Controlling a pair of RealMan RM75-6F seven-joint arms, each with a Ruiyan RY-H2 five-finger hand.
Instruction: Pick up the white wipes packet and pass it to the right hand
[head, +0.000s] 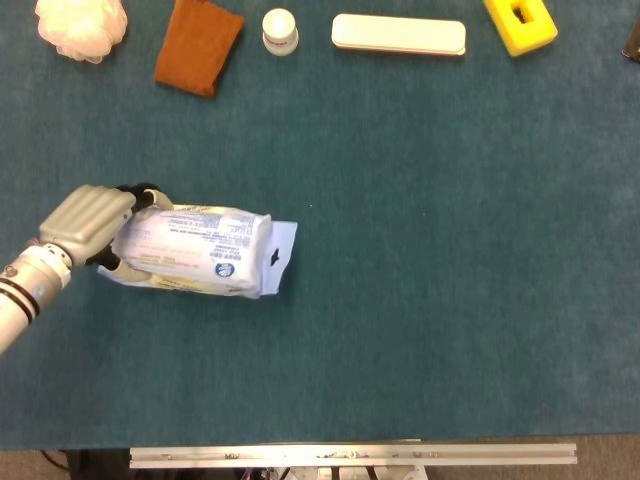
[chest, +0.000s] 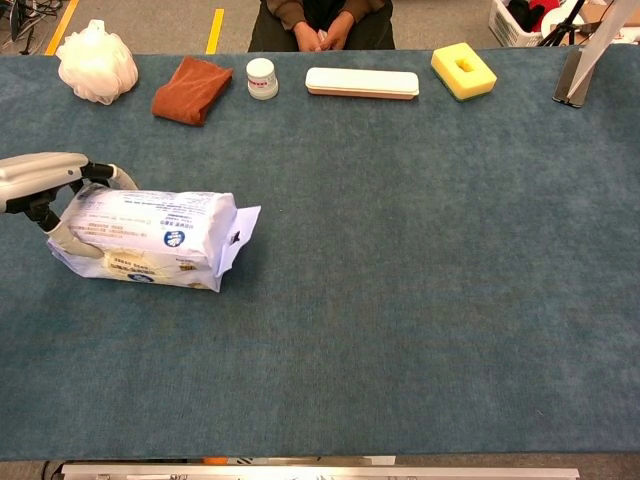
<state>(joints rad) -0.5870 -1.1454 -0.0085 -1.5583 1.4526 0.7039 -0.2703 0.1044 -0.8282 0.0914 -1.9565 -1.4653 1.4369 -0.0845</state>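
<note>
White wipes packet (head: 192, 251) gripped at its left end by left hand (head: 88, 222), lying on the blue table cloth (head: 420, 280).

Fingers (head: 142, 194) curled over the packet's far top edge, thumb low at the near side, so closed around the left end; packet lying flat, flat tab with hang hole pointing right. Same grip seen in chest view, left hand (chest: 40, 178) on the packet (chest: 150, 237). Along the far edge, well apart: white bath pouf (head: 82, 25), brown cloth (head: 198, 44), small white jar (head: 280, 30), long white case (head: 398, 34), yellow sponge (head: 520, 24). Right hand outside both views.
</note>
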